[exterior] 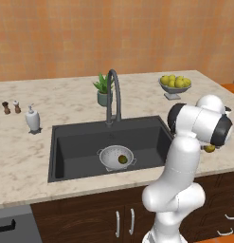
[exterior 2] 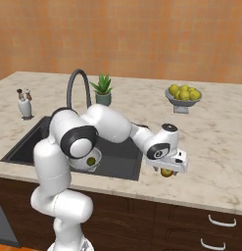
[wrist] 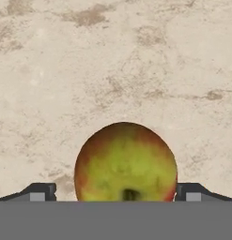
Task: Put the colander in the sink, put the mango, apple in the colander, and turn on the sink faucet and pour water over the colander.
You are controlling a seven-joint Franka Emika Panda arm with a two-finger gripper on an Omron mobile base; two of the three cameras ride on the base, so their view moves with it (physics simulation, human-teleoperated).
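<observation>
Far left of counter (exterior: 23, 156): two small brown shakers (exterior: 11, 107), then white soap dispenser (exterior: 32, 118), upright, just left of sink (exterior: 66, 142).

Sink dark grey, set into pale marble top. Colander (exterior: 116, 157) resting on basin floor, toward front middle. Mango (exterior: 122, 159) inside colander, dark green, right of its centre. In right base view, colander partly hidden behind arm's shoulder joint; green fruit (exterior 2: 91, 161) visible at joint's lower edge.

Sink faucet (exterior: 113, 95) at back rim of sink, gooseneck arched forward over basin. Potted plant (exterior: 104, 90) just behind faucet, green spiky leaves, small grey-green pot.

Right of sink: arm folded over counter, elbow high, forearm reaching down toward front edge. Gripper (exterior 2: 167, 169) low over marble, pointing down, just right of sink's front right corner. Apple (wrist: 125, 161) on counter directly below hand, seated between two fingertips (wrist: 40, 192). Yellow-green with red flush at sides, stem dimple facing camera. Jaws spread wide, one tip each side of apple; small gap at left tip, right tip very near skin, contact impossible to confirm. Apple also seen as small yellow-green patch (exterior: 209, 148) under wrist in left base view, and beneath hand (exterior 2: 166, 172) in right base view.

Back right of counter: footed grey bowl (exterior: 174, 90) heaped with pale yellow-green fruits (exterior: 176, 81), well apart from gripper.

Dark wood cabinets (exterior: 113, 213) with silver handles below counter. Orange tiled wall (exterior: 113, 33) behind.
</observation>
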